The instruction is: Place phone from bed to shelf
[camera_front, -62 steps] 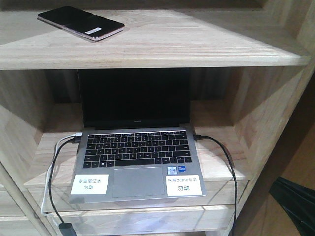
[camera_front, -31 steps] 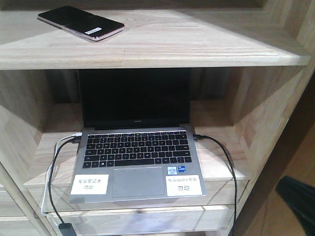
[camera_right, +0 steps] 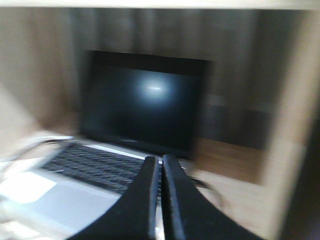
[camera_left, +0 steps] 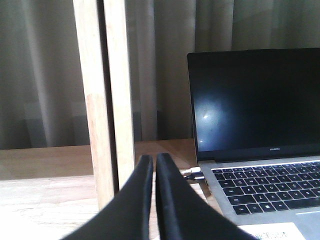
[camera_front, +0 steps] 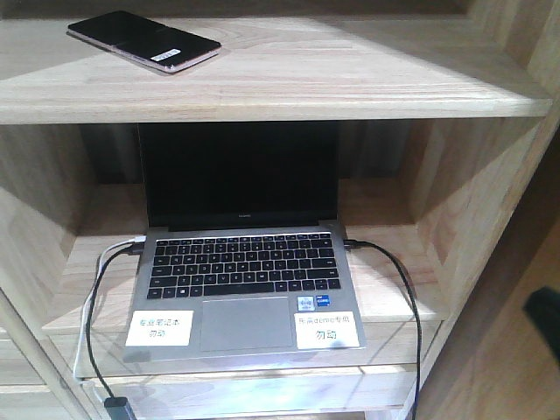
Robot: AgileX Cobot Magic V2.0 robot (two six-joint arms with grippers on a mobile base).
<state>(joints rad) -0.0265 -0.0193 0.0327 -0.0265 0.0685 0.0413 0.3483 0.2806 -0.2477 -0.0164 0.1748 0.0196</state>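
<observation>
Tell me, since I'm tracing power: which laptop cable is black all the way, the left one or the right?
The right cable. It runs black from the laptop's right side downward; on the left a white lead accompanies the black one.

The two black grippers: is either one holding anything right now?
No. The left gripper and right gripper are shut on nothing; the phone lies alone on the shelf.

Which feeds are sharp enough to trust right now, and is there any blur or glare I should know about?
Front view: sharp, the glossy black phone lies flat on the light-wood shelf. Left wrist view: clear, faint glare spot on the grey laptop screen, closed black gripper. Right wrist view: heavily motion-blurred, soft glare on screen, closed gripper.
</observation>
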